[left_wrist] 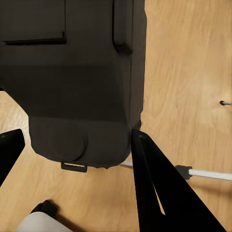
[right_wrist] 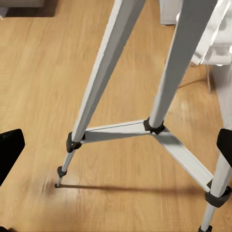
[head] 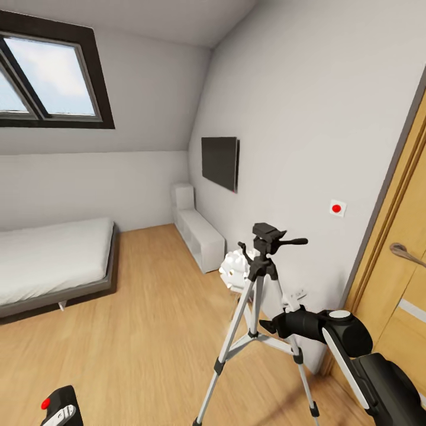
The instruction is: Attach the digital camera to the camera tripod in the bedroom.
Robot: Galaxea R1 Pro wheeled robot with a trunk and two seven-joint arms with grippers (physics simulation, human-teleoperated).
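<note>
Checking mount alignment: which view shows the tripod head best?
The head view: the tripod stands whole there, its black head and handle clear against the wall. The right wrist view gives its silver legs and braces; the left wrist view one leg beside the camera.

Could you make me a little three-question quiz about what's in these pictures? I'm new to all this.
1. True or false: the digital camera is already mounted on the camera tripod.
2. Which gripper holds the digital camera: A) left gripper, B) right gripper, C) neither?
3. Fill in: in the head view, the tripod stands on the wood floor in front of the white wall, between the low white shelf and the wooden ____.

Key
1. False: the tripod's head is bare and the camera sits between the left gripper's fingers.
2. A.
3. Door.
</note>
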